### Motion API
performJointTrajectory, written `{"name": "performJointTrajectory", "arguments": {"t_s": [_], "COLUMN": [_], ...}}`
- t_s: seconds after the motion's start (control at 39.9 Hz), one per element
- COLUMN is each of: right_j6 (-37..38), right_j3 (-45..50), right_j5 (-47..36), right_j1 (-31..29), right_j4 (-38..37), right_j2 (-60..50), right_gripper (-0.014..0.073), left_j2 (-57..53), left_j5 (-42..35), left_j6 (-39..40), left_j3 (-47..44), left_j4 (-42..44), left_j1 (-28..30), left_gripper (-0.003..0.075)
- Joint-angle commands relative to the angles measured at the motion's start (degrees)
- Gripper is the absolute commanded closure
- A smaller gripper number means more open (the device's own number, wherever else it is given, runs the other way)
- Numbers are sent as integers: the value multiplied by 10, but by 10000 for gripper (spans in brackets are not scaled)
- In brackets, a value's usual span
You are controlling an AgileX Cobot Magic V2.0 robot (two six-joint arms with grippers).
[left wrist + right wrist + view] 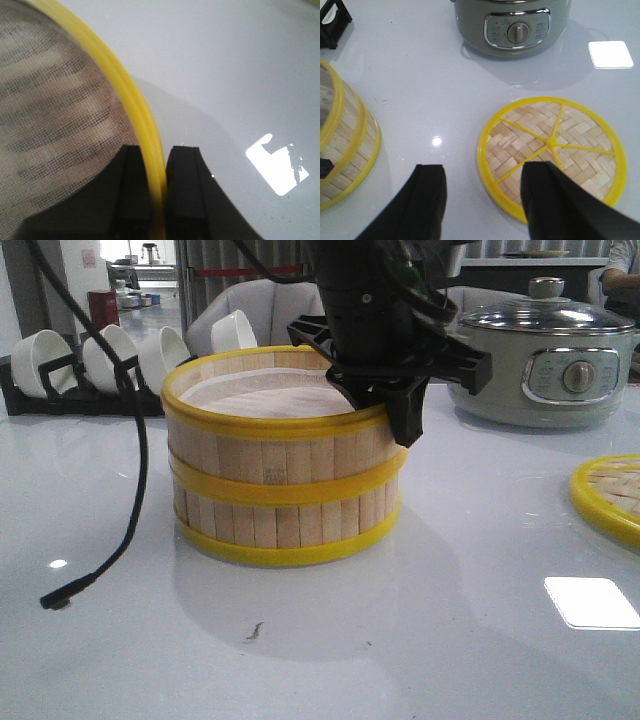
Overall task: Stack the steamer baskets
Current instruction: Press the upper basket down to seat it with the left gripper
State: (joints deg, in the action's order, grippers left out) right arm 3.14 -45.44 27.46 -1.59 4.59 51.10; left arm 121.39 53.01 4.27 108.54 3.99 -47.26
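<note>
The left hand (159, 200) pinches the yellow rim of the upper steamer basket (270, 430), one finger inside, one outside. That basket sits on the lower steamer basket (285, 525), mid-desk (420, 640). It looks evenly stacked, with no visible overhang on its right side. The right hand (480, 200) hangs open over a woven lid (550, 150).

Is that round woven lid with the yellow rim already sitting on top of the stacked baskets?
No, the woven lid lies flat on the table, apart from the stacked steamer baskets.
</note>
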Motion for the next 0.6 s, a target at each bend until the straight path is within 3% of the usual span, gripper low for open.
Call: {"name": "performJointTrajectory", "arguments": {"t_s": [0.0,0.58], "right_j6": [-1,-1], "right_j3": [-22,-22], "right_j5": [-43,-43], "right_j1": [-1,-1], "right_j4": [-2,-2], "right_j2": [-4,-4], "right_gripper": [148,148], "left_j2": [-37,-37], "left_j5": [-34,-36], "left_j6": [-2,-2], "left_j3": [24,24], "left_j4": [9,10], "left_j1": [-2,18], "left_gripper": [629,636]}}
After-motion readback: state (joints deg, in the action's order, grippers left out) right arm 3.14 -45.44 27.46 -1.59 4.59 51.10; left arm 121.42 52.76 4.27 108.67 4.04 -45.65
